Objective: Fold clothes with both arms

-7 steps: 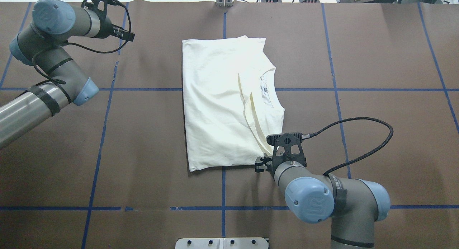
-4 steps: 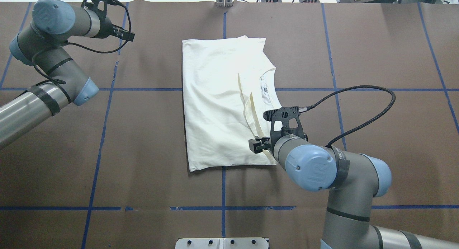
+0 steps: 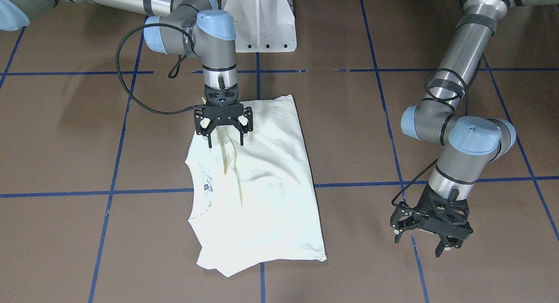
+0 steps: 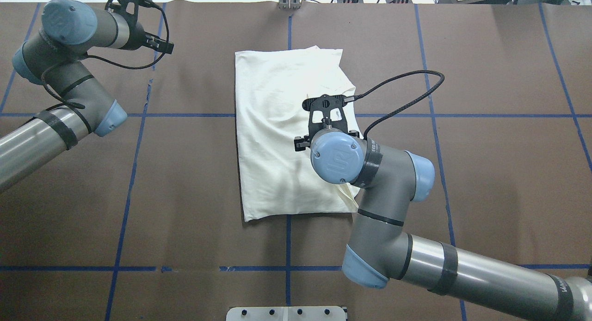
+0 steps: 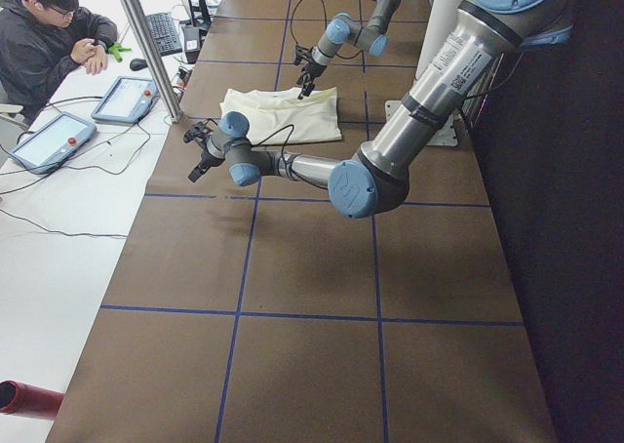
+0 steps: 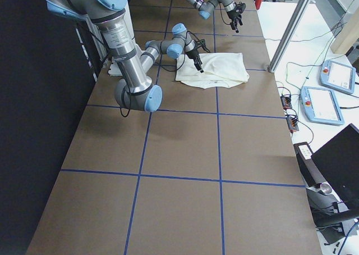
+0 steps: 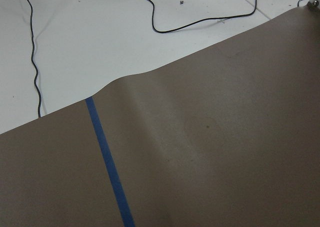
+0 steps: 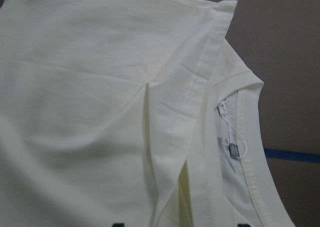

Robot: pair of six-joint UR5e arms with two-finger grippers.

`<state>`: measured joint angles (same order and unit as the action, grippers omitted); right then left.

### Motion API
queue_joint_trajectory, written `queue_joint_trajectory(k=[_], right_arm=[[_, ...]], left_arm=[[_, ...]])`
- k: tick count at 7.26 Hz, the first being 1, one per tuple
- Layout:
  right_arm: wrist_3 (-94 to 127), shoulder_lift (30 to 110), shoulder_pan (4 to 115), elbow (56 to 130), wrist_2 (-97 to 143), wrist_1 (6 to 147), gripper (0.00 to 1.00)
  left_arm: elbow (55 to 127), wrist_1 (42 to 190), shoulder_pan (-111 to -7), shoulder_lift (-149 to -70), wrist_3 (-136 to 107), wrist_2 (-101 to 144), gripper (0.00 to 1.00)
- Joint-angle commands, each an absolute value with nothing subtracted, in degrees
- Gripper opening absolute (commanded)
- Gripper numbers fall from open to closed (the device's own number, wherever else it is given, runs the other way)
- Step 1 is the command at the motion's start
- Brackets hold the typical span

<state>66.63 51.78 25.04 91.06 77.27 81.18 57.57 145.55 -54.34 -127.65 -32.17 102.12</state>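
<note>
The cream-white shirt (image 4: 277, 126) lies folded into a rectangle, plain side up, in the middle of the brown table (image 4: 485, 173). Its collar with the label (image 8: 231, 149) points to the robot's right. A folded-in sleeve (image 3: 229, 156) runs along the shirt. My right gripper (image 3: 226, 139) hovers open just above that sleeve midway between the shirt's robot-side and far edges, with nothing between its fingers. My left gripper (image 3: 421, 246) hangs open over bare table far from the shirt (image 3: 262, 198), near the table's far edge.
The white pedestal base (image 3: 257, 23) stands at the table's robot side. Blue tape lines (image 4: 134, 163) cross the table. A person (image 5: 49, 43) sits at a white side table with tablets (image 5: 122, 100) and cables. A metal post (image 5: 146, 43) stands at the table's far edge.
My right arm has swung from the shirt's near right corner to above the middle of its collar side, over the sleeve. The shirt and the left arm have not moved.
</note>
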Motion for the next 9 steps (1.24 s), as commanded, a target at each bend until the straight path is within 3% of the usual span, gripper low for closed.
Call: queue_joint_trajectory(k=[1, 6, 9], right_arm=[[66.8, 49.31, 26.72, 86.57, 77.61, 81.03, 0.46], [68.37, 48.08, 26.63, 83.85, 77.61, 78.75, 0.36], [69.7, 47.72, 26.63, 82.09, 77.43, 77.17, 0.16]], left_arm=[[57.48, 145.55, -54.23, -127.44, -32.17, 102.3, 1.0], [57.48, 145.46, -54.14, -127.27, -32.17, 102.3, 1.0], [57.48, 145.55, -54.14, -127.27, -32.17, 102.3, 1.0]])
